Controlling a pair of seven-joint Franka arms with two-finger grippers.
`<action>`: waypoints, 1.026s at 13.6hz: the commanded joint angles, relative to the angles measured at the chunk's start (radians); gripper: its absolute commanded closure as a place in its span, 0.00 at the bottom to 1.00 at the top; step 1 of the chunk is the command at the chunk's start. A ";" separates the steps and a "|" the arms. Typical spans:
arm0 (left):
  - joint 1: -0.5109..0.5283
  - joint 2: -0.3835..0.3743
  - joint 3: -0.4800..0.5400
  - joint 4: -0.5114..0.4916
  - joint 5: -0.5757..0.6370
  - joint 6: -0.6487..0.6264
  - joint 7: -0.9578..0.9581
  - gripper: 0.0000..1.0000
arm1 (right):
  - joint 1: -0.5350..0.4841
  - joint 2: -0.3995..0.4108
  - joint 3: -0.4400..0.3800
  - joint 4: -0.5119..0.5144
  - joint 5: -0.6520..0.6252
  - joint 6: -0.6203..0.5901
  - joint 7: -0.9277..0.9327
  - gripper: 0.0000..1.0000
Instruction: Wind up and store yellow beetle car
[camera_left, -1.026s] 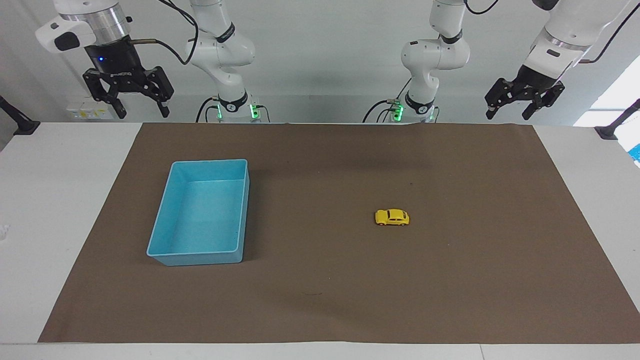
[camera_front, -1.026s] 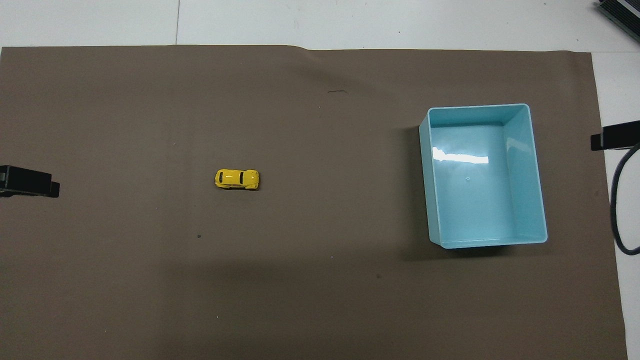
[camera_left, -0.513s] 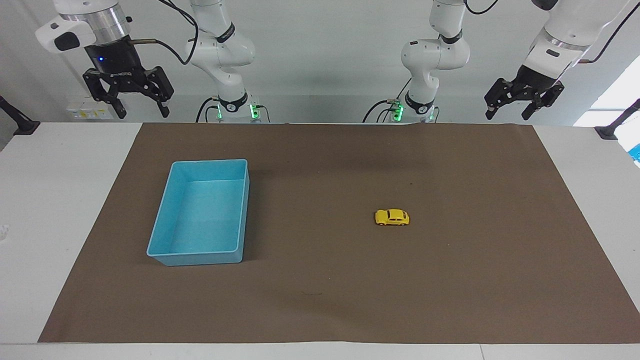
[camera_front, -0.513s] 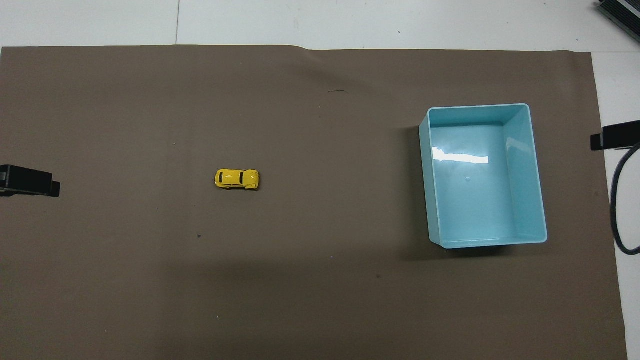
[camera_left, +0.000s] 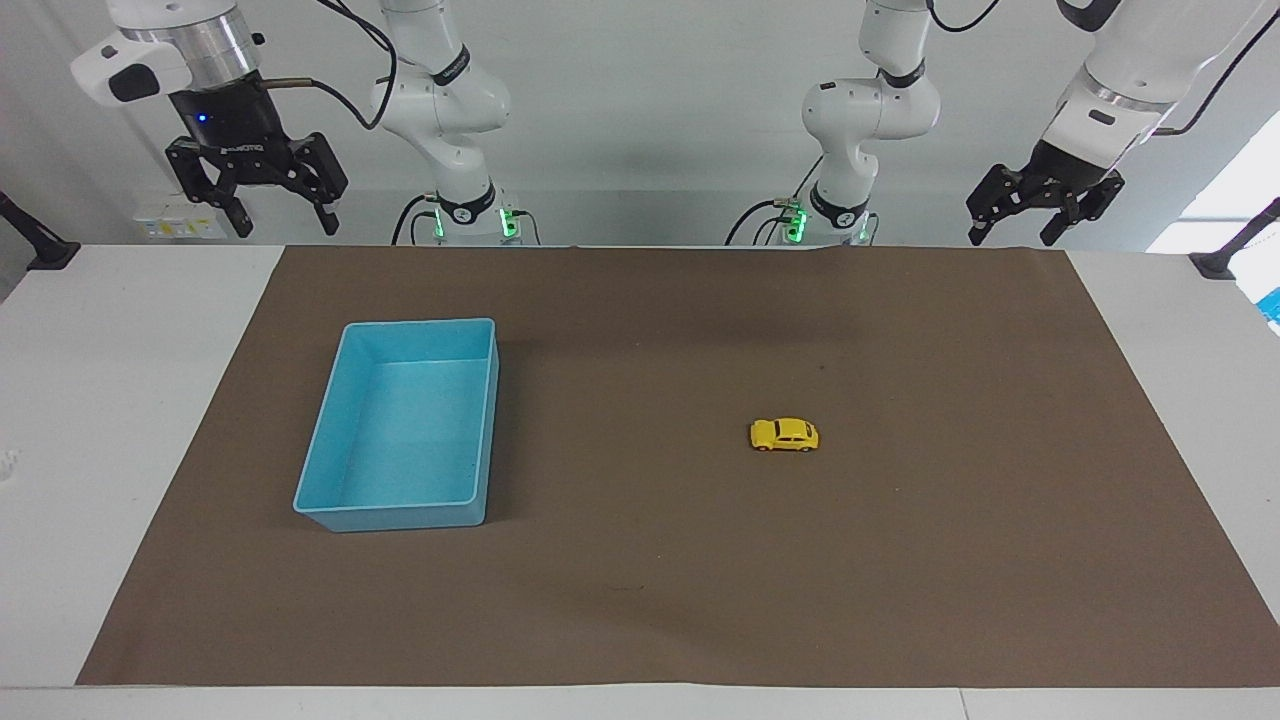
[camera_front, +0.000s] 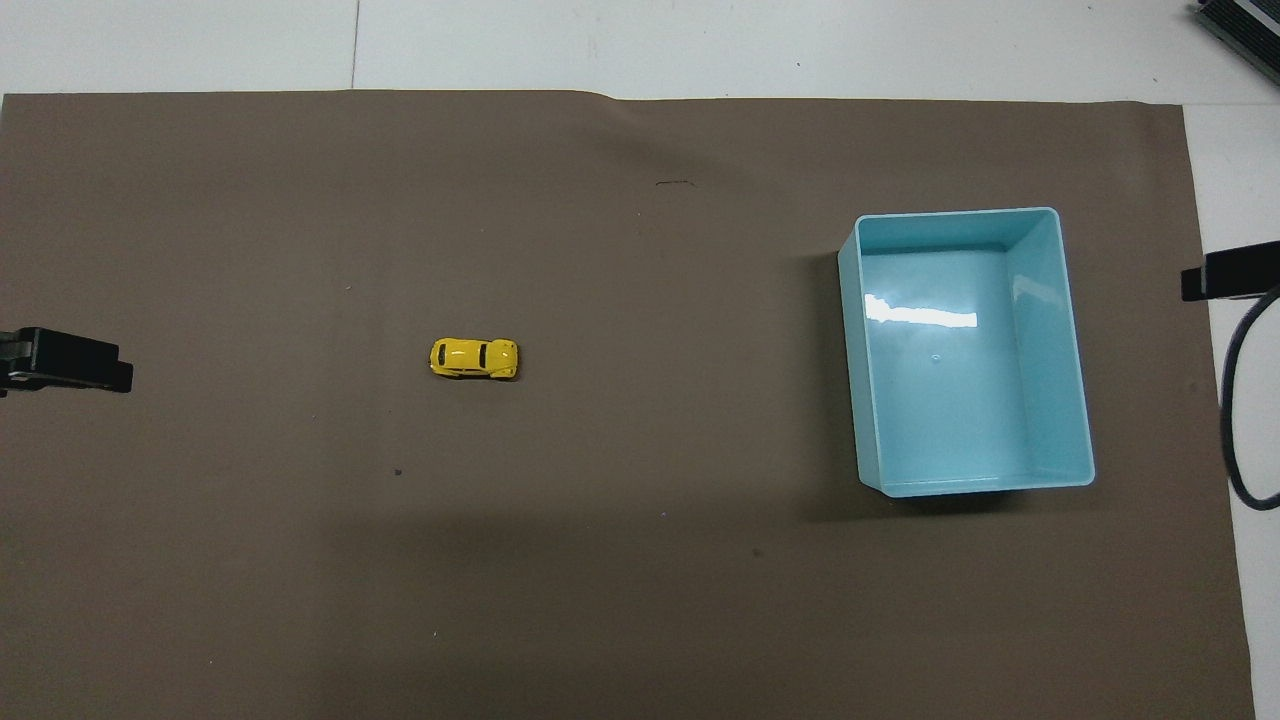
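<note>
The yellow beetle car (camera_left: 784, 435) (camera_front: 474, 359) stands on its wheels on the brown mat (camera_left: 650, 560), toward the left arm's end, with nothing touching it. A light blue tray (camera_left: 392, 518) (camera_front: 950, 213) sits empty toward the right arm's end. My left gripper (camera_left: 1010, 236) hangs open and empty, high over the left arm's end of the mat. In the overhead view only one of its fingertips (camera_front: 75, 360) shows at the edge. My right gripper (camera_left: 285, 222) waits open and empty, high over the white tabletop beside the mat.
White tabletop (camera_left: 120, 400) borders the mat on three sides. A black clamp (camera_left: 1215, 262) sits at the left arm's end of the table and another (camera_left: 45, 250) at the right arm's end. A dark cable (camera_front: 1240, 420) loops beside the tray.
My left gripper has edged a little lower over the mat. The car, the tray and the right gripper have not moved.
</note>
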 joint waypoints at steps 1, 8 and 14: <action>-0.012 -0.007 0.006 -0.055 0.005 0.053 -0.014 0.00 | -0.003 -0.016 0.000 -0.018 0.011 0.005 0.017 0.00; -0.015 0.022 0.004 -0.108 0.006 0.136 -0.038 0.00 | -0.003 -0.016 -0.001 -0.018 0.011 0.003 0.019 0.00; -0.026 0.034 0.003 -0.166 0.005 0.233 -0.495 0.00 | -0.003 -0.016 -0.001 -0.018 0.011 0.005 0.019 0.00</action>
